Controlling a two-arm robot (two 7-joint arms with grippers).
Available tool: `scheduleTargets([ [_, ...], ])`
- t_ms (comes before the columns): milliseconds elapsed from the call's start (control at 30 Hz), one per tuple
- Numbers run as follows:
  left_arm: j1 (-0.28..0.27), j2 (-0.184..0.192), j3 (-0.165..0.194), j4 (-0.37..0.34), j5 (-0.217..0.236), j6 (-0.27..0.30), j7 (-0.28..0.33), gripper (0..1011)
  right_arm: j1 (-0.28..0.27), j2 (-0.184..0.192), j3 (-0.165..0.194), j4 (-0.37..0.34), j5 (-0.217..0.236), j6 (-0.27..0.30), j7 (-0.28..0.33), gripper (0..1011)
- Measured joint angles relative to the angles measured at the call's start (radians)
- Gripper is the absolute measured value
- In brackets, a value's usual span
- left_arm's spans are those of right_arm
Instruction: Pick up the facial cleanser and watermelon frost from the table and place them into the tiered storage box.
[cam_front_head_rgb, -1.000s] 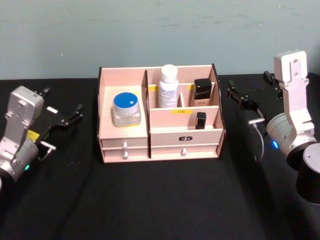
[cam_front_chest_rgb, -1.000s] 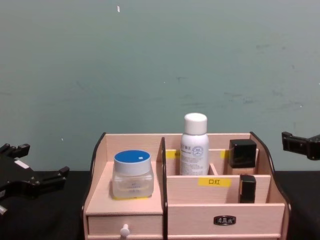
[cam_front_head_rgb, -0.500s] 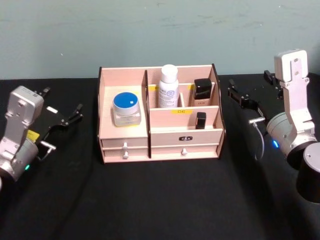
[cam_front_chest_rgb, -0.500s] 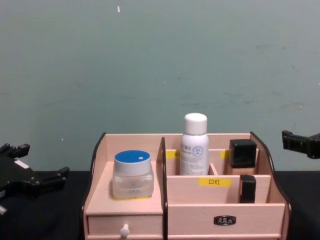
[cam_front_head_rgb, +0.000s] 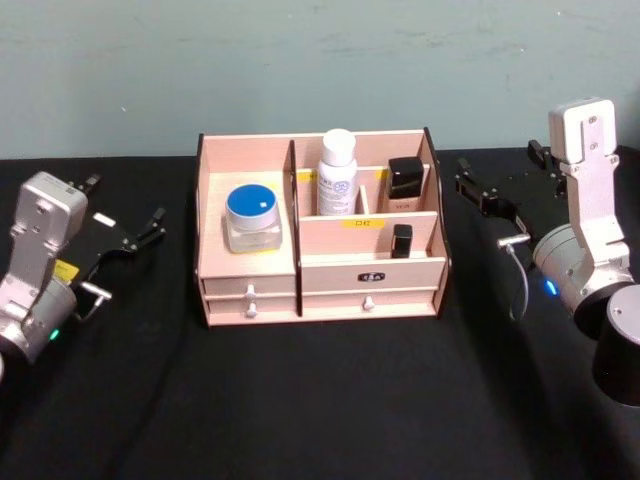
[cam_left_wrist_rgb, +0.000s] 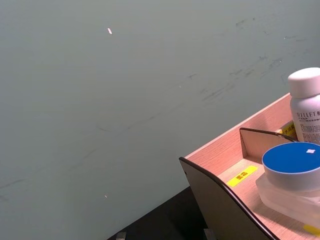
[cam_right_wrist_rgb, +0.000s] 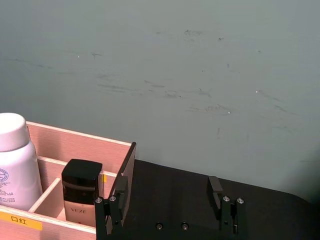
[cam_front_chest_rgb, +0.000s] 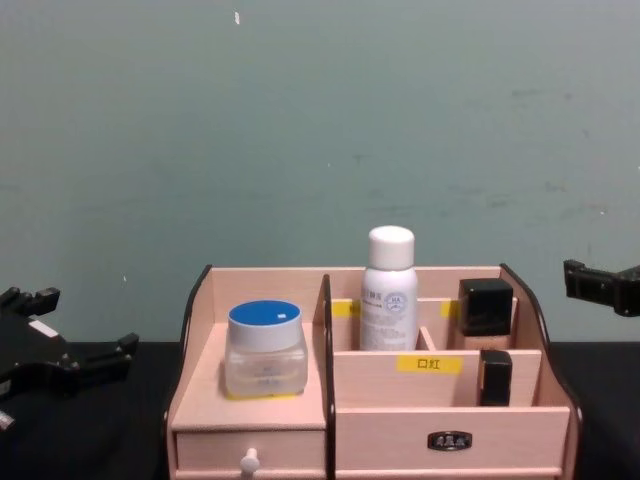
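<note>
The tiered storage box (cam_front_head_rgb: 250, 270), pale pink wood with dark edges, stands mid-table on the black cloth. Its left compartment holds a clear jar with a blue lid (cam_front_head_rgb: 252, 215) (cam_front_chest_rgb: 264, 347) (cam_left_wrist_rgb: 292, 175). A white bottle (cam_front_head_rgb: 337, 172) (cam_front_chest_rgb: 388, 288) and a black-capped bottle (cam_front_head_rgb: 405, 184) (cam_right_wrist_rgb: 80, 192) stand in the rear compartments, and a small black tube (cam_front_head_rgb: 401, 240) stands in front. Which of these is the facial cleanser or the watermelon frost I cannot tell. My left gripper (cam_front_head_rgb: 125, 203) (cam_front_chest_rgb: 85, 322) hovers open to the left of the box, holding nothing. My right gripper (cam_front_head_rgb: 497, 165) (cam_right_wrist_rgb: 167, 202) hovers open to its right, holding nothing.
A grey-green wall (cam_front_head_rgb: 320, 70) runs close behind the table. Black cloth (cam_front_head_rgb: 320, 400) lies in front of the box and around both arms. The box has small white-knobbed drawers (cam_front_head_rgb: 250, 292) along its front.
</note>
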Motion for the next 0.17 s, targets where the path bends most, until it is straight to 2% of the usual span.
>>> scheduleTargets([
  [167,0.000,0.000,0.000,0.000,0.000,0.000,0.000,1001,0.000,0.000,0.000,0.000,0.000,0.000,0.000,1003],
])
